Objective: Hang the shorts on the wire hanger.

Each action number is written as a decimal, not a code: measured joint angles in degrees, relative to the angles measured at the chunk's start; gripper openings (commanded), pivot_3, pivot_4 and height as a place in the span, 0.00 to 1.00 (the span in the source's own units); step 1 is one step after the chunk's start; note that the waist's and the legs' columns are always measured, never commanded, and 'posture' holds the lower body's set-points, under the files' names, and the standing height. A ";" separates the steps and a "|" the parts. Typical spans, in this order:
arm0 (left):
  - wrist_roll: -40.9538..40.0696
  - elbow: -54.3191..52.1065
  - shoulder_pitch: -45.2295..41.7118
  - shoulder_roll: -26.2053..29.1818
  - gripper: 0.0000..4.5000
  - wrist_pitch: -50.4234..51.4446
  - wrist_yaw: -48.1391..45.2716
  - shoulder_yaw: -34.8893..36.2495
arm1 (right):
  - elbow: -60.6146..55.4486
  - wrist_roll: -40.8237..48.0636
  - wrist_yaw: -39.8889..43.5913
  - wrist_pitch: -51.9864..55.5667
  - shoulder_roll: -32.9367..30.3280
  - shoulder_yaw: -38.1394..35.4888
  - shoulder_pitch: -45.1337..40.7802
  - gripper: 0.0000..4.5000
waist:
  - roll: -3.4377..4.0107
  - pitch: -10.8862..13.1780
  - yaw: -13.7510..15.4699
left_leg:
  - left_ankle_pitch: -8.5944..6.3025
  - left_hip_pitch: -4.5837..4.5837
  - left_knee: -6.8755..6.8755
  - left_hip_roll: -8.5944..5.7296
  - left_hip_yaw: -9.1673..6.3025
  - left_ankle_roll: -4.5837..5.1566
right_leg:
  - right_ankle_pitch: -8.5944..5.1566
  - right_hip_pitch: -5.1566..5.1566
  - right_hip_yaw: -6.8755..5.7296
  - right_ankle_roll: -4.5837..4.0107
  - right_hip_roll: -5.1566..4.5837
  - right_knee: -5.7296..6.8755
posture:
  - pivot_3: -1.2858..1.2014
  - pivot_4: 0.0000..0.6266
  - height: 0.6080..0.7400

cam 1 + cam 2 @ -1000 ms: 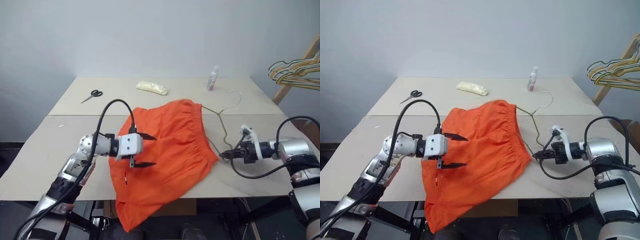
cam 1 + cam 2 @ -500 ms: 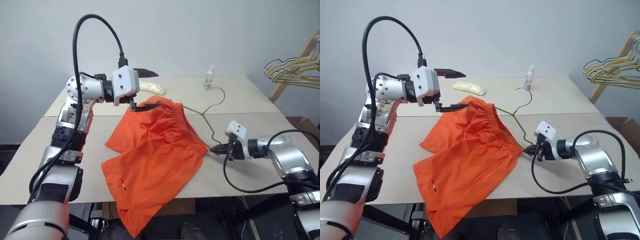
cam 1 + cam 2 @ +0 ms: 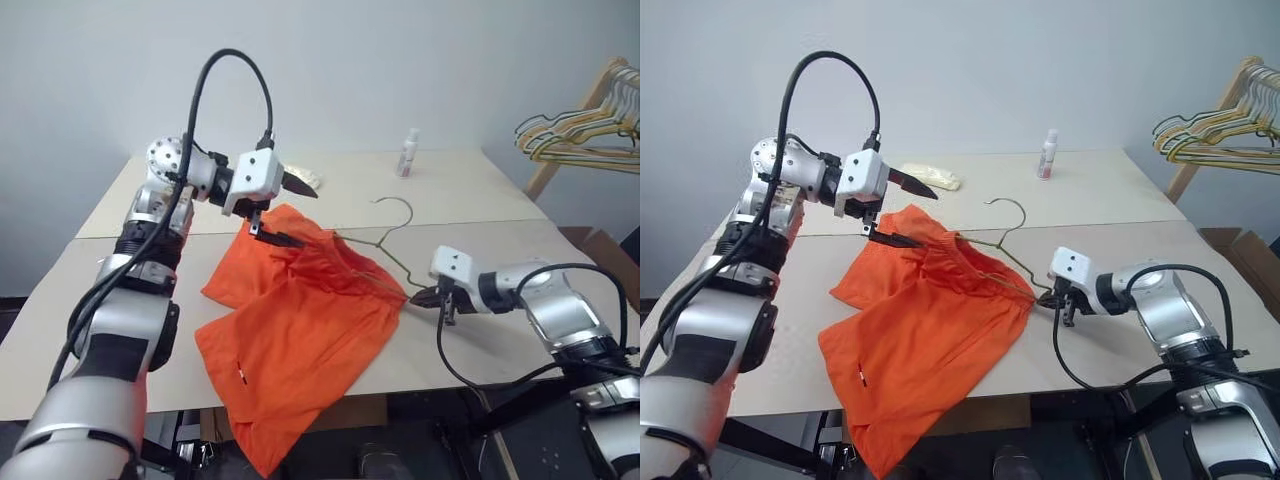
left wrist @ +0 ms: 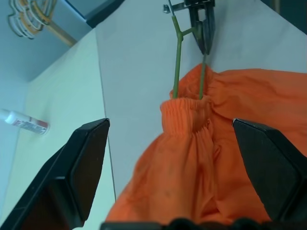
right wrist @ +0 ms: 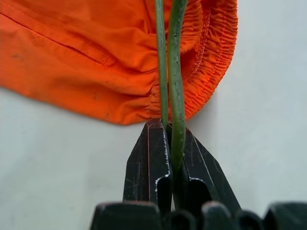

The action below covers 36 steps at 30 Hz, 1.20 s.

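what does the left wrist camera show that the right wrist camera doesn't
Left wrist view alone: the left gripper, open wide above the shorts; a small bottle lying in frame; a bunch of hangers in the corner; and the hanger's wires entering the gathered waistband.

Right wrist view alone: a close look at the right gripper shut on the wire hanger, its black fingers pinching the wire just outside the orange hem.

Both: the orange shorts, the thin hanger wire, the pale table, and the right gripper holding the wire.

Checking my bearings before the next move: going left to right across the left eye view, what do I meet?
Left gripper → shorts → small bottle → right gripper → bunched hangers.
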 measured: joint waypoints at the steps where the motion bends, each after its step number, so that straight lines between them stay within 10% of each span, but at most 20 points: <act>1: 1.02 0.74 -0.53 -0.02 0.99 -0.16 -0.13 -0.71 | -0.01 -0.52 -0.02 -0.01 0.17 0.24 -0.38 0.00 | 0.00 0.00 0.00 | 0.00 0.00 0.00 0.00 -0.01 0.00 | 0.00 0.00 0.00 0.00 0.00 0.01 | 0.50 0.00 1.00; 12: 7.95 4.72 -0.93 -2.66 0.95 -1.89 1.65 -3.46 | -3.19 -3.11 -0.14 2.28 1.88 0.80 -1.42 0.00 | 0.00 0.00 0.13 | 0.00 -0.04 0.01 0.00 -0.01 0.00 | 0.00 -0.04 0.01 0.00 -0.01 0.02 | 0.50 0.00 1.00; 25: 12.31 8.29 -0.99 -4.08 0.01 -1.20 4.99 -4.16 | -7.19 -3.45 0.03 6.04 1.87 0.80 -1.59 0.00 | 0.00 0.00 0.03 | 0.00 -0.09 0.02 0.00 -0.01 0.00 | 0.00 -0.10 0.01 0.00 -0.01 0.04 | 0.49 0.00 1.00; 34: 14.38 9.41 -1.08 -4.05 0.01 -2.63 7.00 -4.26 | -8.08 -4.45 -1.58 4.00 1.84 0.70 -1.28 0.00 | 0.00 0.00 0.03 | 0.00 -0.10 0.01 0.00 -0.01 0.00 | 0.00 -0.12 0.00 0.02 -0.01 0.05 | 0.49 0.00 1.00; 36: 14.57 9.41 -1.09 -3.77 0.00 -3.32 7.26 -4.25 | -8.07 -5.01 -2.87 0.41 1.84 0.35 -0.45 0.13 | 0.00 0.00 0.04 | 0.00 -0.10 0.01 0.00 -0.01 0.00 | -0.01 -0.13 0.00 0.02 -0.01 0.04 | 0.49 0.00 1.00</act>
